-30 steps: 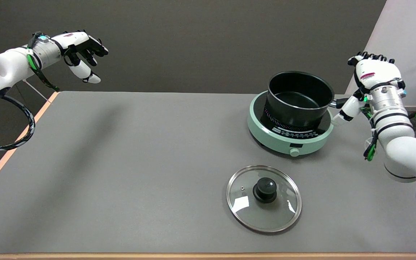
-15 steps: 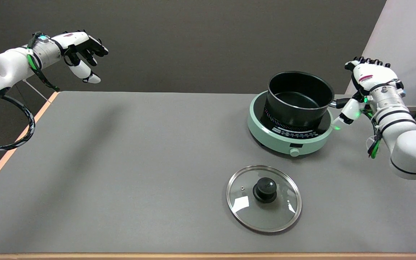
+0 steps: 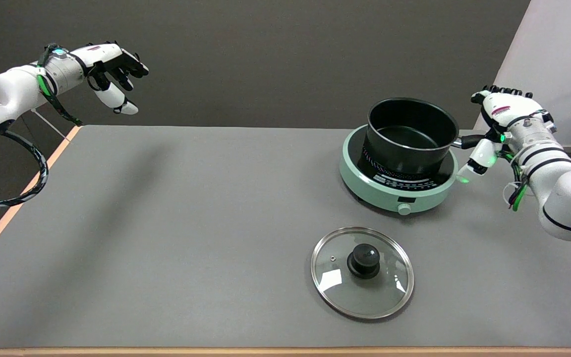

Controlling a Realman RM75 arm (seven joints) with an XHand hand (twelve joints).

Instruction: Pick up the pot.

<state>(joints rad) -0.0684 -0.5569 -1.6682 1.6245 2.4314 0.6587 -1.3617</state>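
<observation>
**Hand at the handle, pot not lifted yet**

I've got my right hand [image 3: 501, 119] level with the pot's handle [image 3: 466, 142], which pokes out toward it. The pot [image 3: 411, 135] sits just to the hand's left, flat on the green cooker [image 3: 394, 191]. Thumb hangs below the handle, the other fingers stand open above it; they have not clamped on yet. The lid [image 3: 362, 271] is already off, lying well in front of the hand. Left to do: close the grip, then lift.
</observation>
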